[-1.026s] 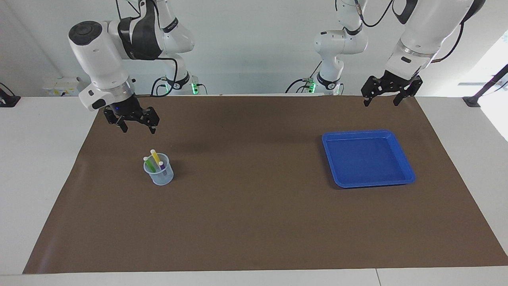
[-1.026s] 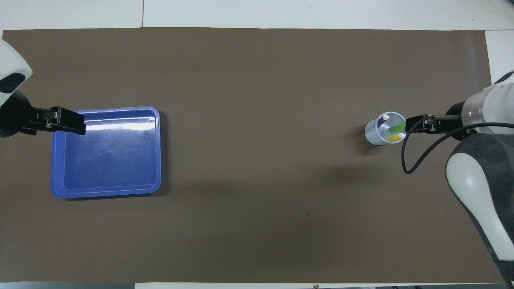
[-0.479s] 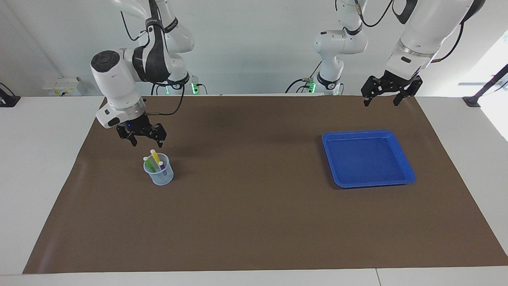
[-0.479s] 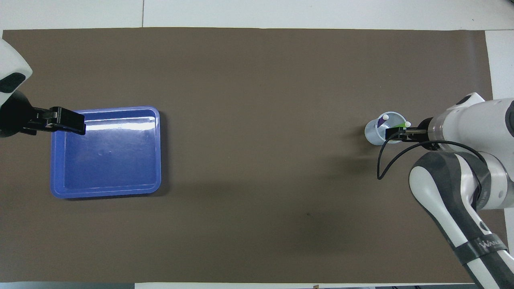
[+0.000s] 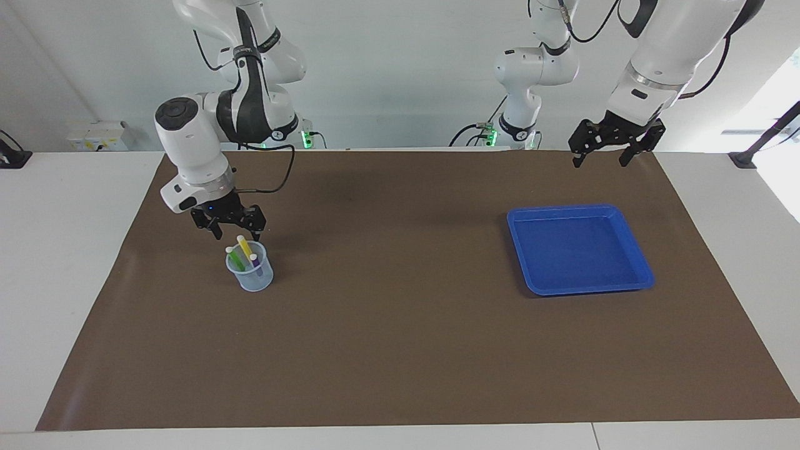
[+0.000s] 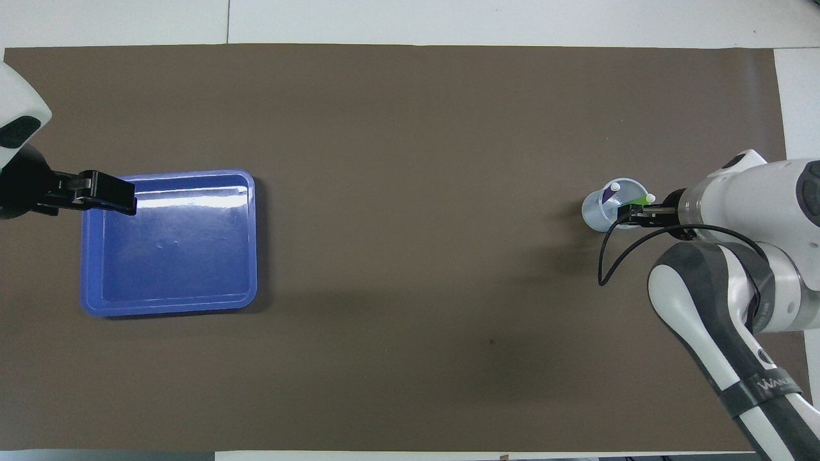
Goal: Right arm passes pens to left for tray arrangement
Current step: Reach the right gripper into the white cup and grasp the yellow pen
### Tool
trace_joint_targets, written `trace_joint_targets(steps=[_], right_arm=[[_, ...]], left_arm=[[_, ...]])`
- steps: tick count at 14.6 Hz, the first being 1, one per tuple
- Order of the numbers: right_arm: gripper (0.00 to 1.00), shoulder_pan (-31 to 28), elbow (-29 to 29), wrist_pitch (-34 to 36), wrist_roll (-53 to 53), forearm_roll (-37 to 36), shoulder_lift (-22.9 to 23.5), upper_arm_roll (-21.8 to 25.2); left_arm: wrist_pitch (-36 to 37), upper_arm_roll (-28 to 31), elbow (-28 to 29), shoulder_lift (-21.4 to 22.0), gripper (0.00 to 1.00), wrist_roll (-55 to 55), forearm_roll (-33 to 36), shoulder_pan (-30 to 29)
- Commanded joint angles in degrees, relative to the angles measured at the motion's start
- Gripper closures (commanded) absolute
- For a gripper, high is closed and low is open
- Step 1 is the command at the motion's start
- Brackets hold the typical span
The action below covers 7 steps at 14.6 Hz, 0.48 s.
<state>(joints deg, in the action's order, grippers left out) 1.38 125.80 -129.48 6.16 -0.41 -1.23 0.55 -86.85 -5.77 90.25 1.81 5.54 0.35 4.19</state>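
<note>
The three pens, a yellow pen, a green pen and a purple pen, stand slanted in a pale blue cup toward the right arm's end of the brown mat, pale tips up. A second ago the right gripper hung higher and nearer the mat's edge; it has since dropped until its fingertips flank the yellow pen's top, just above the cup's rim. The jaws have narrowed from their earlier spread, but a gap still shows between them and I cannot tell whether they touch the pen. Nothing in the cup has shifted.

The blue tray lies flat toward the left arm's end of the table, well apart from the cup, in the same place as before. The left gripper waits high above the tray, jaws spread wide and holding nothing, unchanged.

The mat covers most of a white table. At the wall, green lights glow at the arm bases, black cables loop from the right arm's wrist, and a socket box sits at the table's corner.
</note>
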Motion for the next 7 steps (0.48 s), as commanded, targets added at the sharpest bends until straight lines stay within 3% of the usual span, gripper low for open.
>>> trace_joint_targets(steps=[1, 2, 7], right_arm=[[0.84, -0.59, 0.68, -0.77, -1.32, -0.03, -0.53, -0.29], [1.00, -0.50, 0.68, -0.77, -1.06, -0.03, -0.53, -0.29], [1.00, -0.41, -1.16, -0.51, -0.62, -0.03, -0.62, -0.38]], left_arm=[[0.28, 0.50, 1.77, 1.79, 0.00, 0.44, -0.70, 0.20], [0.28, 0.59, 1.77, 1.79, 0.00, 0.44, -0.70, 0.29], [0.37, 0.50, 1.77, 1.79, 0.00, 0.44, -0.70, 0.99]])
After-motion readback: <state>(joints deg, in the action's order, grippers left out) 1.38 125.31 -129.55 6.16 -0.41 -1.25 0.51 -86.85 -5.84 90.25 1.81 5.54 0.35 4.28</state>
